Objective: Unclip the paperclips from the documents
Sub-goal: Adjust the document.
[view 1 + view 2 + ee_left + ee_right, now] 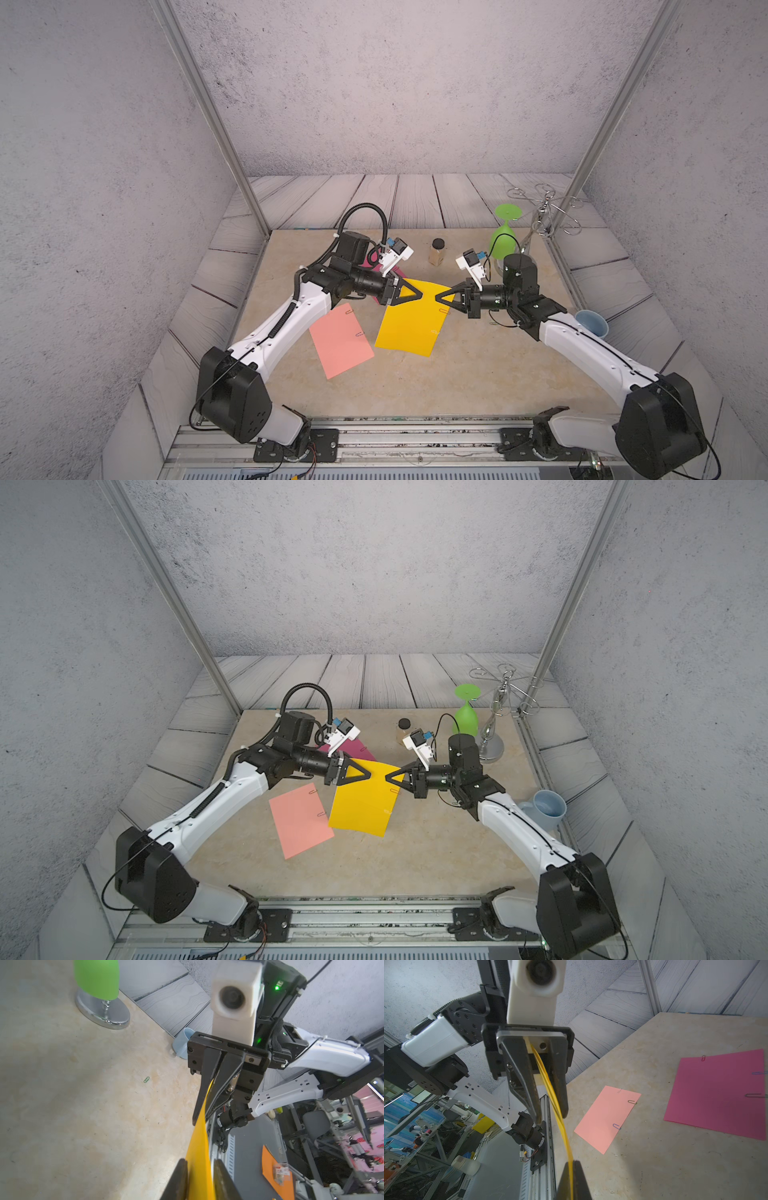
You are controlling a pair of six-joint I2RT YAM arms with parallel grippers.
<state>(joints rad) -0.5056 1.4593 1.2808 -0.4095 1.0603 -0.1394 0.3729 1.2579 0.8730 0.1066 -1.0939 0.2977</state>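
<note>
The yellow sheet [409, 328] is plainly the one being worked. Its far edge is lifted clear of the worktop [457, 382] and strung between the two hands, while its near edge droops toward the stone. The right hand [437, 297] is clamped tight on the side of the sheet nearest its own arm. The left hand [419, 294] straddles the far edge with its fingers a little apart, and in the right wrist view the paper runs through that gap, apparently unpinched. I take it the sheet is held up because a clip lying flush on the worktop gives a hand nothing to bite, and the right hand's hold would leave the left free to go for a clip. Two paperclips sit on the yellow edge below the right hand, one [444, 311] just beside its tips and another [434, 331] lower down. I cannot tell whether a clip is also inside the pinch. The salmon pink sheet [340, 345] lies flat just beside the yellow one with two clips [632, 1102] on one edge. The magenta sheet [716, 1095] lies flat farther back, carrying three. One green clip [146, 1079] lies loose on the worktop, so I judge most of the job remains.
</note>
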